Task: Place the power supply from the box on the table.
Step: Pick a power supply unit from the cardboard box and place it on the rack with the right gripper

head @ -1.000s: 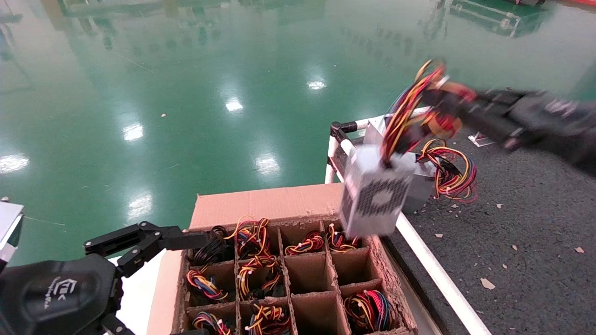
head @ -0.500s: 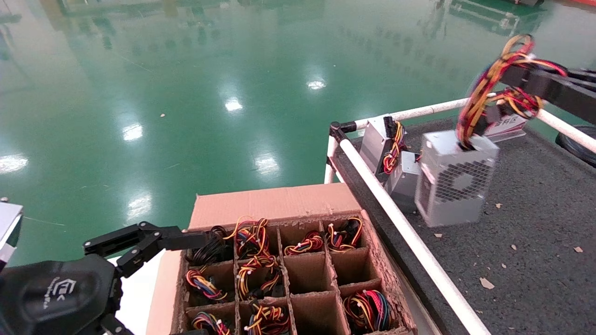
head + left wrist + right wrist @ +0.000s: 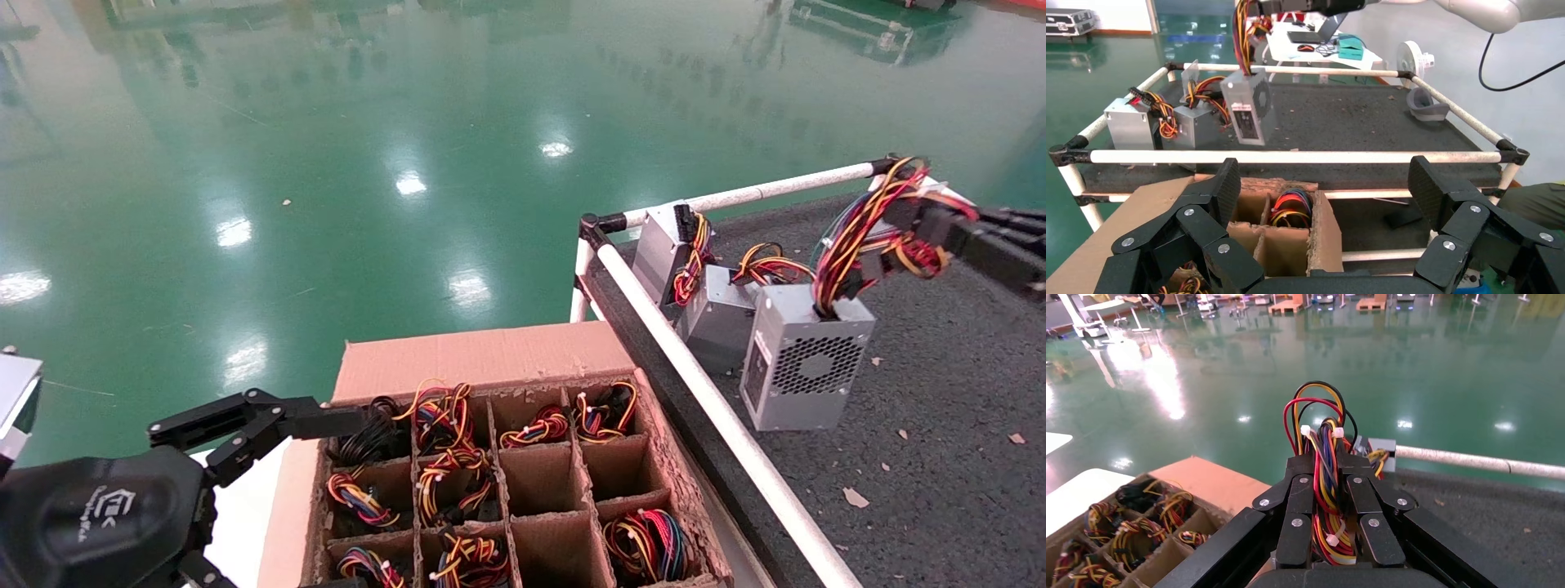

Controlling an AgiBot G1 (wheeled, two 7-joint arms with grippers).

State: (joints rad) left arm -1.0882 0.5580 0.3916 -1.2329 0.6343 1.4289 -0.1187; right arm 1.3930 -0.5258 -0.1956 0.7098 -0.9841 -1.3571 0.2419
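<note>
Hanging by its wire bundle (image 3: 858, 237) from the right gripper's (image 3: 919, 233) pinching jaws, power supply (image 3: 805, 367) now lower, still above the speckled surface (image 3: 940, 425); left gripper (image 3: 1321, 208) spread beside box (image 3: 466, 359), green floor (image 3: 327, 163) beyond

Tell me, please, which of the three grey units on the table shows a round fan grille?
The power supply nearest the robot, hanging by its wires from the right gripper; the other two units show plain sides.

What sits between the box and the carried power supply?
In the head view, only the table's white rail lies between box and power supply.
</note>
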